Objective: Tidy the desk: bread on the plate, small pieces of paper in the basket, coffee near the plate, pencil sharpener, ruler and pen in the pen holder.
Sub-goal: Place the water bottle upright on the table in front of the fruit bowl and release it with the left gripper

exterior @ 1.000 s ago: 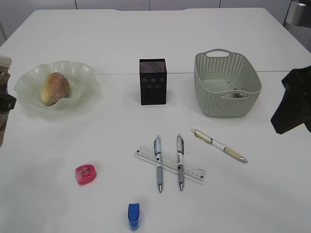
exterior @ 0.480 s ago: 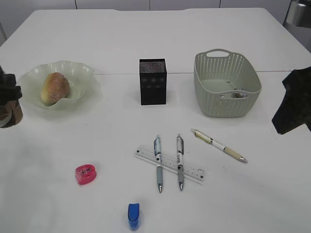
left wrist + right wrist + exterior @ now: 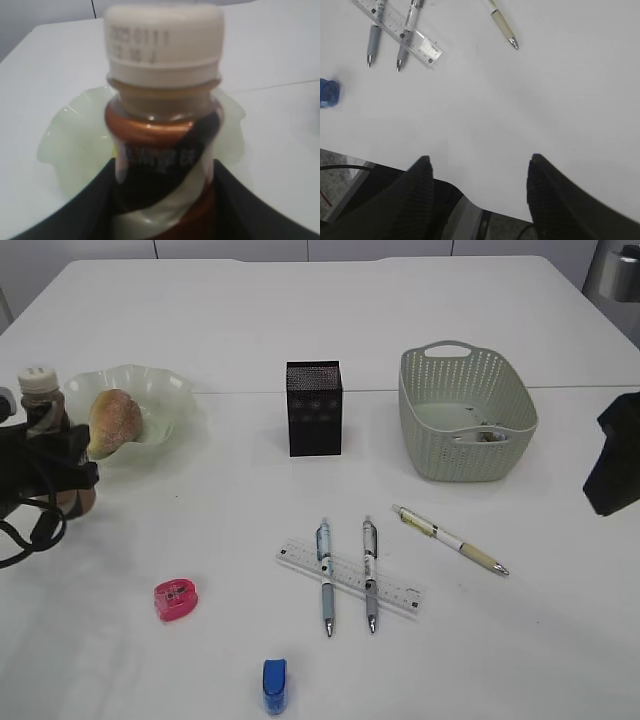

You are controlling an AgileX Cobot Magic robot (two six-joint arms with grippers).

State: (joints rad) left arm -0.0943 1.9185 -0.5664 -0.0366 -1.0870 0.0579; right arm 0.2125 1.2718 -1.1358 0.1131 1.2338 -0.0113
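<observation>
One bottle, the coffee [image 3: 42,405], is standing upright in the left gripper [image 3: 45,465], jaws pinching its body, just left of the plate [image 3: 165,390]; the right gripper [image 3: 477,172] is idling with jaws spread

Printed code on coffee [image 3: 162,165] white cap, roughly "20250111", label text blurred

Bright even light, soft faint shadows, left wrist view blurred close-up

Pale green plate [image 3: 165,390], black dotted pen holder [image 3: 315,408], grey-green basket [image 3: 468,430].
</observation>
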